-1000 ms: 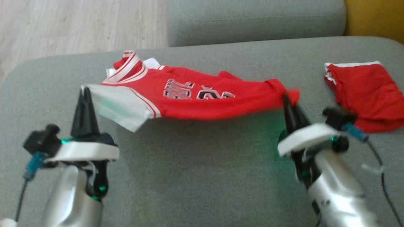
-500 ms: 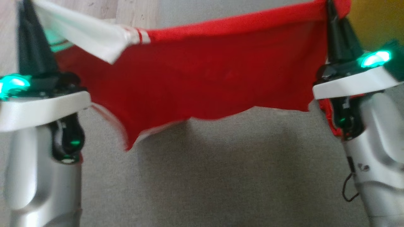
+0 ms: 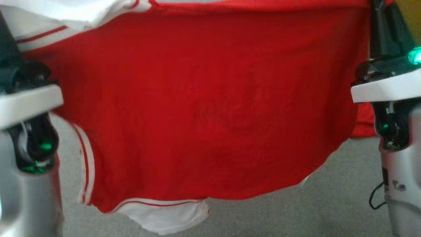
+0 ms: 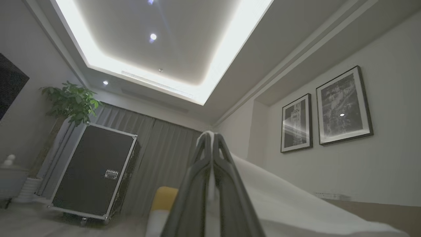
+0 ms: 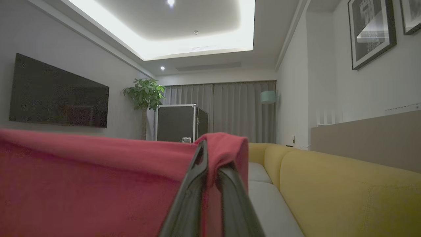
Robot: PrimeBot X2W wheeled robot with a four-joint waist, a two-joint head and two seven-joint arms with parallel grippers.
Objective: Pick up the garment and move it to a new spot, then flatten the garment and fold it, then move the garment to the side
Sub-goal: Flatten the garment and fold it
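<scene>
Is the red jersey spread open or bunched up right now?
Spread open: the red-and-white fabric jersey hangs as a wide sheet between the left tool and right tool, each shut on a top corner.

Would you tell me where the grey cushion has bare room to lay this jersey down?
Bare cushion shows below the jersey's hem, widest beside the right forearm, with a narrow strip by the left forearm. Crowded: another red garment lies past the right forearm. The jersey hides the rest.

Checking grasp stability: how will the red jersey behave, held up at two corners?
Probably floppy: the red jersey drapes between the left end effector and right end effector. Likely light: fingertip pinches carry it. May swing; its hem hangs free.
</scene>
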